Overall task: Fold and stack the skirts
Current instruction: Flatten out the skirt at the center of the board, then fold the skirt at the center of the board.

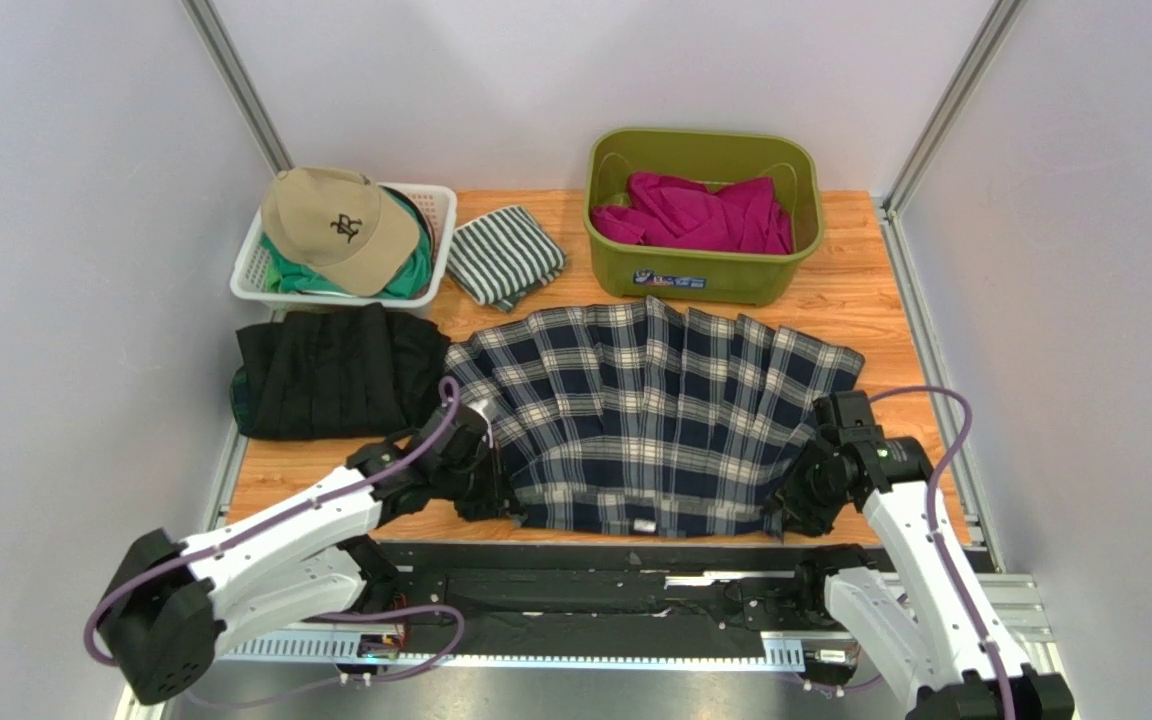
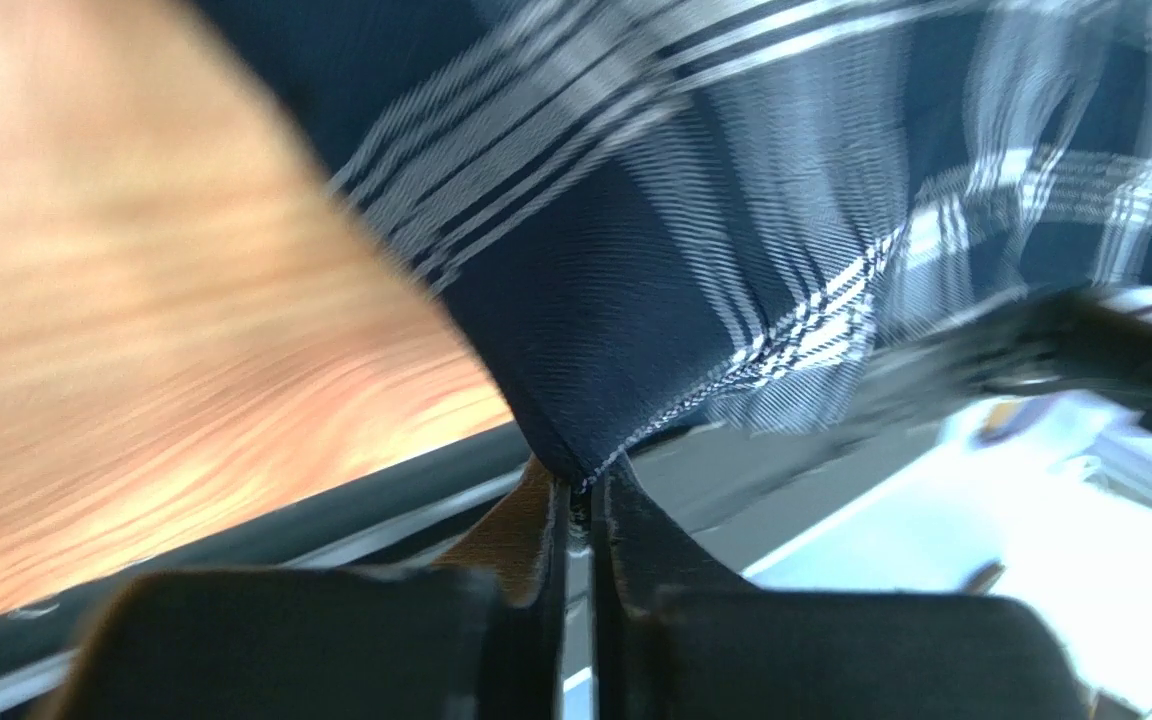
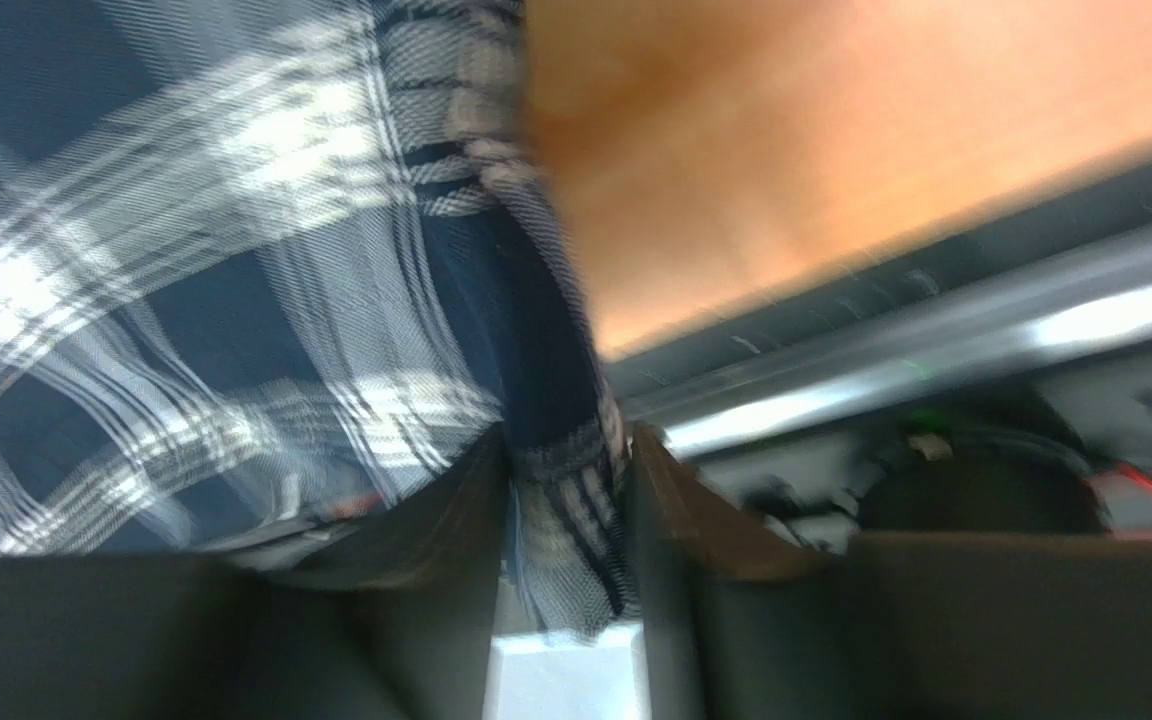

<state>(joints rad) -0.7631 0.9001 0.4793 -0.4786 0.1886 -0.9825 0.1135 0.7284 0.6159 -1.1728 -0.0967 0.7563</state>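
The navy-white-grey plaid pleated skirt [image 1: 642, 413] lies fanned out on the wooden table, its waistband along the near edge. My left gripper [image 1: 495, 495] is shut on its near left corner; in the left wrist view [image 2: 579, 503] the jaws pinch the hemmed corner of the cloth [image 2: 657, 270]. My right gripper [image 1: 778, 518] is shut on its near right corner; in the right wrist view [image 3: 567, 495] a fold of plaid cloth [image 3: 162, 300] sits between the jaws. A dark folded skirt [image 1: 334, 371] lies at the left, with a green edge showing on its left side.
A white basket [image 1: 440, 203] at the back left holds a tan cap [image 1: 339, 225] on green cloth. A green-and-white striped folded cloth [image 1: 504, 255] lies beside it. A green bin [image 1: 702, 267] at the back holds magenta cloth [image 1: 702, 215].
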